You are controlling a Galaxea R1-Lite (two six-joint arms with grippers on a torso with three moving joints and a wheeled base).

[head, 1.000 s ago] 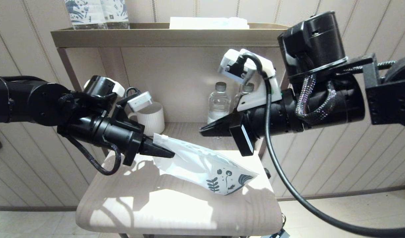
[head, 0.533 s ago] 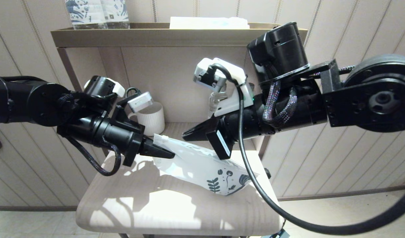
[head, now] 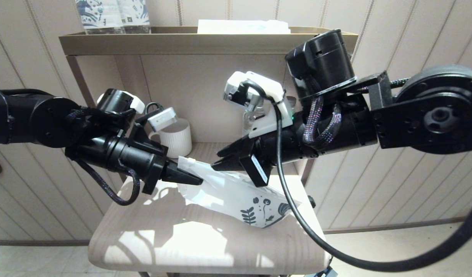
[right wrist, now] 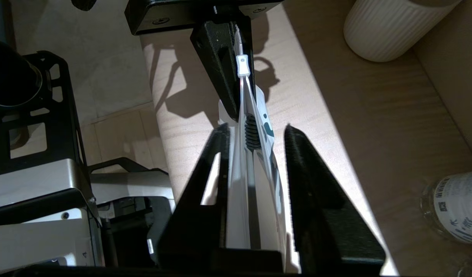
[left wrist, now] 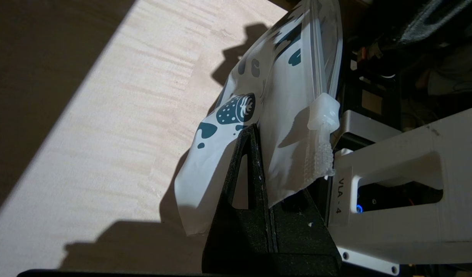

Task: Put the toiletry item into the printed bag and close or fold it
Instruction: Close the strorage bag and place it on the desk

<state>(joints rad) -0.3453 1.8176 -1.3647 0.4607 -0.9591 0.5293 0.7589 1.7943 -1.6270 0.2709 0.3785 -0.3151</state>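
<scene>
The printed bag [head: 236,196], a white pouch with teal leaf print at its low end, hangs tilted over the wooden top. My left gripper [head: 199,180] is shut on the bag's upper corner [left wrist: 282,115], close to the white zip slider [left wrist: 323,113]. My right gripper [head: 217,161] stands open astride the bag's top edge, one finger on each side. In the right wrist view the toiletry item, a toothbrush with dark bristles [right wrist: 251,134] and a grey handle, lies inside the bag between the open fingers of my right gripper [right wrist: 256,128].
A white ribbed mug [head: 177,136] and water bottles [head: 251,115] stand on the shelf behind the bag. Blue-patterned packs [head: 112,15] sit on the upper tray [head: 182,42]. The rounded wooden top [head: 182,238] lies below both arms.
My right arm has swung left and down to the bag's top edge, and its gripper has opened. The left gripper and the bag have stayed put.
</scene>
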